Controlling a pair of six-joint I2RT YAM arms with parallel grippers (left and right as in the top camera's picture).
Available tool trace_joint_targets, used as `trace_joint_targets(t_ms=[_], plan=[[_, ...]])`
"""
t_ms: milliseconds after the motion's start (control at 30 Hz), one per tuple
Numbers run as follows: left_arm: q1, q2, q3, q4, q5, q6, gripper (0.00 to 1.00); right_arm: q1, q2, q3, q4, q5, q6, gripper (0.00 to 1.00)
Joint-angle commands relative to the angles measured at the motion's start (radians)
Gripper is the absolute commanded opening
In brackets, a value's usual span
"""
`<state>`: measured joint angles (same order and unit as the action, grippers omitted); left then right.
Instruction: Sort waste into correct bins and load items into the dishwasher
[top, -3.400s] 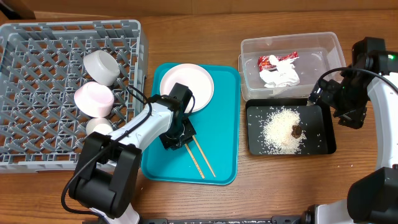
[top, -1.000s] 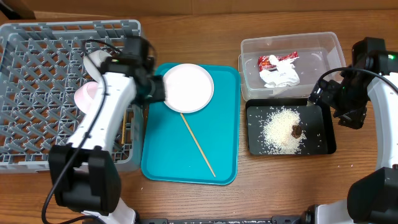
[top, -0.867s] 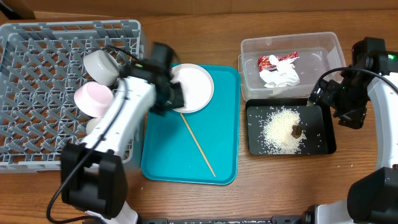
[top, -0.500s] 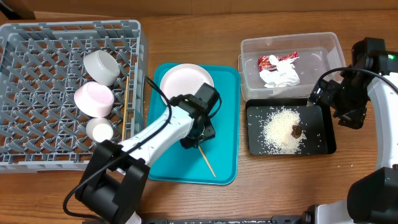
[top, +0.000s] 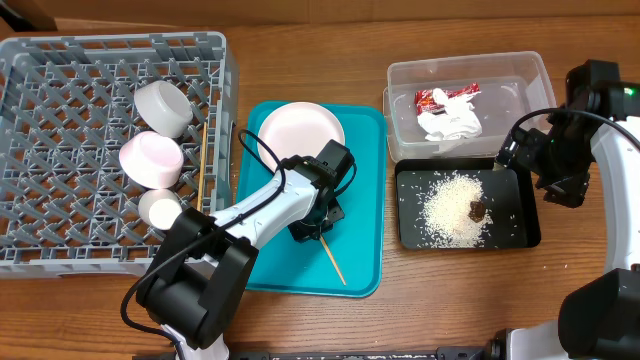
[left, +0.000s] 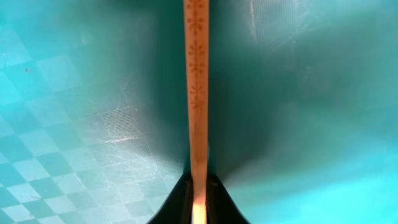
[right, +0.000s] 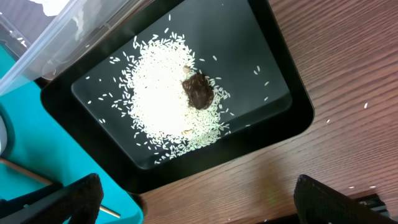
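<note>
My left gripper (top: 312, 222) is down on the teal tray and shut on a wooden chopstick (top: 333, 264). In the left wrist view the chopstick (left: 197, 93) runs straight out from between the jaws (left: 198, 208). The other chopstick (top: 200, 160) lies in the grey dish rack (top: 60, 130) beside the pale bowl (top: 165, 108), pink saucer (top: 150, 158) and small white cup (top: 160, 208). The white plate (top: 300, 135) sits on the teal tray. My right gripper (top: 560, 170) is open and empty beside the black tray (top: 515, 235) of rice (right: 165, 106) and the brown scrap (right: 199, 91).
The clear tub (top: 520, 75) holds the red wrapper (top: 445, 97) and the white napkin (top: 450, 123). The teal tray (top: 360, 200) lies between the rack and the bins. Bare wooden table (right: 323, 56) runs along the front and right.
My left arm left one chopstick in the rack, swung back over the teal tray, came down on the remaining chopstick and shut on it. The right arm has not moved.
</note>
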<state>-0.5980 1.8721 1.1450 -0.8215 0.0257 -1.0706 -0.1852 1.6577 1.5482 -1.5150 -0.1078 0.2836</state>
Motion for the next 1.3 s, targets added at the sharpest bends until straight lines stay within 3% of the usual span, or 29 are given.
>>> trace_joint_targets(t_ms=[0,267,533,633,667,900,1000,1267], plan=[[0.007,0.024,-0.011,-0.001,-0.007,-0.004,0.04,0.000,-0.032,0.011,-0.002,-0.003,-0.003,1.00],[0.106,-0.048,0.065,-0.106,-0.011,0.070,0.04,0.000,-0.032,0.011,-0.002,-0.002,-0.003,1.00],[0.278,-0.196,0.266,-0.314,-0.144,0.327,0.04,0.000,-0.032,0.011,0.001,-0.002,-0.003,1.00],[0.391,-0.210,0.344,-0.315,-0.141,0.569,0.04,0.000,-0.032,0.011,0.001,-0.002,-0.003,1.00],[0.439,-0.210,0.357,-0.296,-0.141,0.699,0.04,0.000,-0.032,0.011,0.001,-0.002,-0.003,1.00],[0.592,-0.204,0.354,-0.187,-0.142,0.925,0.04,0.000,-0.032,0.011,0.001,-0.002,-0.003,1.00],[0.601,-0.184,0.354,-0.148,-0.142,0.991,0.04,0.000,-0.032,0.011,-0.002,-0.002,-0.003,1.00],[0.603,-0.081,0.354,-0.143,-0.158,1.004,0.06,0.000,-0.032,0.011,-0.002,-0.002,-0.003,1.00]])
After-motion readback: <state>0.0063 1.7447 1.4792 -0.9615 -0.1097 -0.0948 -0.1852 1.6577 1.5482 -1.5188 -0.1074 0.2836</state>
